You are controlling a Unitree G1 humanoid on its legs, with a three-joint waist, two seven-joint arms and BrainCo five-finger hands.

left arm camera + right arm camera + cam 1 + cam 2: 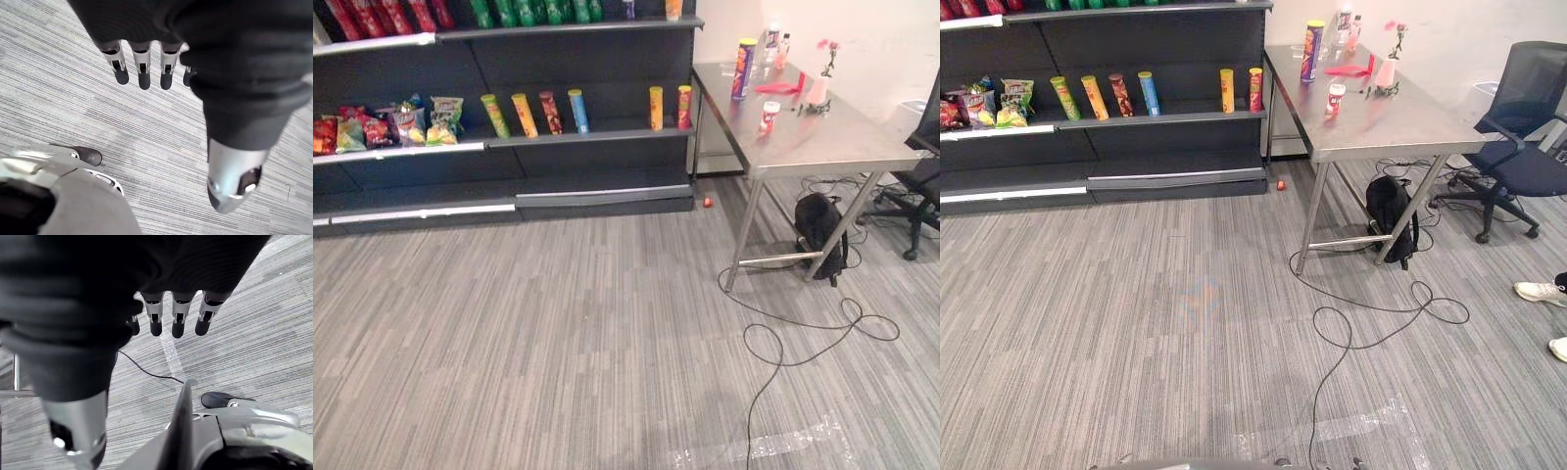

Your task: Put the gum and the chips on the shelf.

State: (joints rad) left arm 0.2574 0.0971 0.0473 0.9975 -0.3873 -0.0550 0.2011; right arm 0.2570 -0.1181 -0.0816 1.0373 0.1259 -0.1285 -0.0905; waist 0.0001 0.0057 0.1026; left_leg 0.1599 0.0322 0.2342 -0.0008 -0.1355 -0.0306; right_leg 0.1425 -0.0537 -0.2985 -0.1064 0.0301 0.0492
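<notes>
Both hands hang empty: the left hand (143,68) and the right hand (178,318) show straight, slightly spread fingers with carpet (73,98) past their tips. Well apart from those fingers, the gum tub (770,116) and the tall chips can (743,69) stand upright on the steel table (832,147), beside the shelf (587,137). A glancing, off-centre reach would likely topple the can or roll the tub away.

Grey carpet (558,333), steel table (842,137), white wall (886,39)

Head stereo pair looks down; both share far-left shelf (597,136), far-right counter (827,145). Wrist cams close behind left hand (143,68), right hand (178,317), facing floor (68,103).
</notes>
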